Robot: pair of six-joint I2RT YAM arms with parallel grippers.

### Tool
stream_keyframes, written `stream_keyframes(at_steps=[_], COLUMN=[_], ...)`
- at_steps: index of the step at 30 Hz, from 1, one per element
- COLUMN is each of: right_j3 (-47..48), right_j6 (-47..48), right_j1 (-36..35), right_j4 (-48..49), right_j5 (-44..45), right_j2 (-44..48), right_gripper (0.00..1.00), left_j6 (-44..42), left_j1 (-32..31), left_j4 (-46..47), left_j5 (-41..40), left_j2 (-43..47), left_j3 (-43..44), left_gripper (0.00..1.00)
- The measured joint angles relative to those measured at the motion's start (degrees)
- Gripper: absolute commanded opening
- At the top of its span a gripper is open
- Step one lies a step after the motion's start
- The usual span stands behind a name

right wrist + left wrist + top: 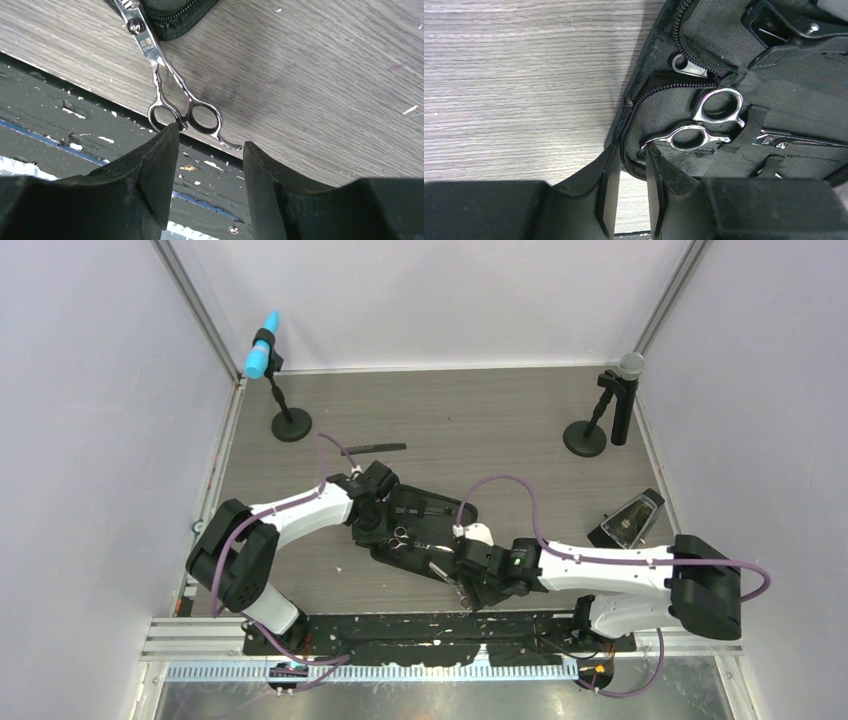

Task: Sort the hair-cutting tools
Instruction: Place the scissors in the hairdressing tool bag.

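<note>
Nothing can be read outright. In the right wrist view, the silver scissors (149,50) carry a small dark stamped mark on the blade just below the pivot screw (134,26), toward 11 o'clock, too blurred to spell out. In the left wrist view, the second scissors (719,120), tucked in the black zip case (804,95), show a similar tiny engraving near 3 o'clock, also illegible.
</note>
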State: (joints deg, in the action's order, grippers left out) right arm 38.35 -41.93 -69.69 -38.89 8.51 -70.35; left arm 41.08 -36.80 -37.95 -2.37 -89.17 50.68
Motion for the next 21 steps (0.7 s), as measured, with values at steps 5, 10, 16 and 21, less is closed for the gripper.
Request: stream_keyframes(at_steps=[5,10,16,21], right_j3=[1.6,3.7,6.0,7.7], right_j6=[1.5,3.9,7.7,11.7], right_j1=[0.0,0.0,1.9,5.9], right_j4=[-0.2,-1.8,-3.2,-3.6], right_j5=[0.9,4.2,8.2,10.2], right_j2=[-3.6,-6.2,-8.3,-8.6], right_gripper=[0.63,0.71,0.72,0.72], left_j6=[0.0,0.0,0.0,0.0], left_j1=[0.0,0.0,0.0,0.0], left_j4=[0.2,0.3,0.7,0.9], left_j5=[0.0,0.0,0.0,0.0], left_j2=[0.3,0.3,0.8,1.0], left_j3=[-0.3,-0.3,-0.9,-1.0], left_gripper=[0.27,0.27,0.27,0.27])
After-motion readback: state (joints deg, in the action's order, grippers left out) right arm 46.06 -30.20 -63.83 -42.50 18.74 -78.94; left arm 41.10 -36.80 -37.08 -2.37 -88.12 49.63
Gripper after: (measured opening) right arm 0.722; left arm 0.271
